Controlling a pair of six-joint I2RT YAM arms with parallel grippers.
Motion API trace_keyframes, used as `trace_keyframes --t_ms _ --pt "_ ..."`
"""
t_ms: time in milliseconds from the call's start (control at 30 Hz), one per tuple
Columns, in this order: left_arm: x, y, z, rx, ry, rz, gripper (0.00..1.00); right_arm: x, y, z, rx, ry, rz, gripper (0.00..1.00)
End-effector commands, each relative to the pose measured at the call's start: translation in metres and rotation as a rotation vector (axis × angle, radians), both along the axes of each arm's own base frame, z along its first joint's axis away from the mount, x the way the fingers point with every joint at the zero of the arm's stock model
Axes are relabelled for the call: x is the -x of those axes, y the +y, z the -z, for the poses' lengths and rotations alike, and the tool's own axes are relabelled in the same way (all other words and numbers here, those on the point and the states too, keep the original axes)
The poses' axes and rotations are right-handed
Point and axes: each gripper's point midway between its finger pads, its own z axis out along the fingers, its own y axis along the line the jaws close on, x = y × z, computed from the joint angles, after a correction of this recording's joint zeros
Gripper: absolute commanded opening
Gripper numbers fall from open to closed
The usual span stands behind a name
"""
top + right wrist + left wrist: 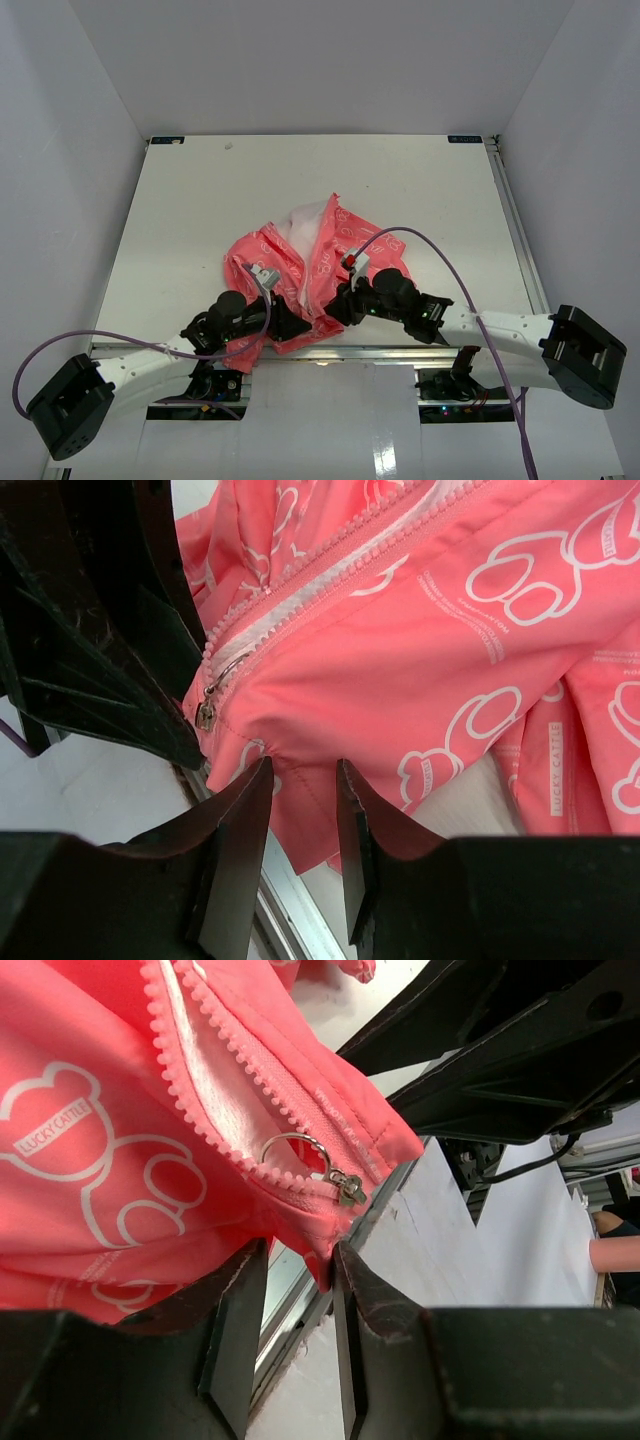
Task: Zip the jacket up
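Table [200,200]: white and flat, stretching out ahead of me.
Jacket [335,245]: lies crumpled on it, toward my near edge, hem at the rim.

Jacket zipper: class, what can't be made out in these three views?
- Top view: the zipper slider, too small and crowded by the left gripper and right gripper.
- Right wrist view: the part of the jacket behind the right gripper's fingers; they hide it.
- Both wrist views: the zipper's upper end, cut off by the top edge.
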Motion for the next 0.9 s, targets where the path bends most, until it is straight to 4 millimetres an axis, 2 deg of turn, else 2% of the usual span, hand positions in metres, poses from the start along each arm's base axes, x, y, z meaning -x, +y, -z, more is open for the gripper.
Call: trace_keyframes --t_ms 0,267,367,433,600,867 --pt "-0.003 -0.002 -0.012 0.069 -0.039 -0.015 0.47 -0.006 0.01 -0.007 -0.059 -0.029 0.021 0.37" --pt "-0.006 -0.001 -0.025 0.106 -0.088 -0.03 0.53 -0.005 0.008 0.0 -0.055 -0.028 0.029 0.35" --pt "-0.005 0.0 -0.027 0.11 -0.096 -0.03 0.62 -0.005 0.007 0.002 -0.048 -0.027 0.03 0.35" --pt "-0.005 0.0 -0.03 0.117 -0.104 -0.03 0.63 -0.005 0.008 0.003 -0.044 -0.027 0.027 0.34" --pt "-0.007 -0.002 -0.032 0.114 -0.107 -0.028 0.64 -0.003 0.013 0.004 -0.041 -0.027 0.016 0.33" --pt "-0.001 -0.004 -0.02 0.11 -0.073 0.003 0.61 0.0 0.016 0.001 -0.054 -0.029 0.007 0.33"
